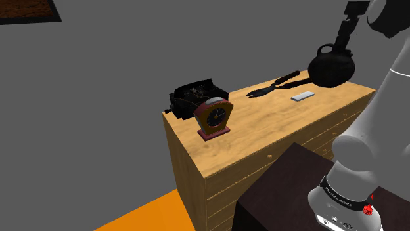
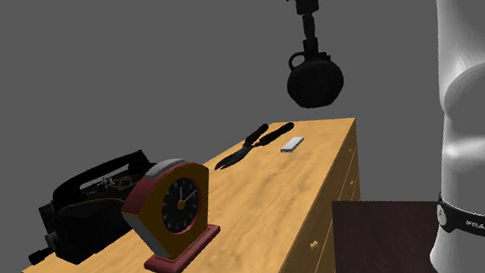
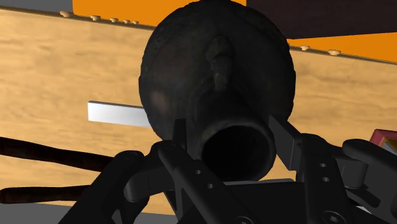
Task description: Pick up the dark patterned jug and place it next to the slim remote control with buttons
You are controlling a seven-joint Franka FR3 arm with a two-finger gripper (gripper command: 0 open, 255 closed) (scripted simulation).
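The dark, rough-surfaced round jug hangs in the air above the far end of the wooden dresser. My black gripper is shut on its narrow neck from above. In the wrist view the fingers clasp the rim of the jug's mouth, and the jug's body bulges beyond them. The slim pale remote control lies flat on the dresser top, below the jug and slightly toward the clock.
Dark long-handled shears lie beside the remote. A red mantel clock and a black boxy device stand at the dresser's other end. My dark stand adjoins the dresser front. The floor is orange.
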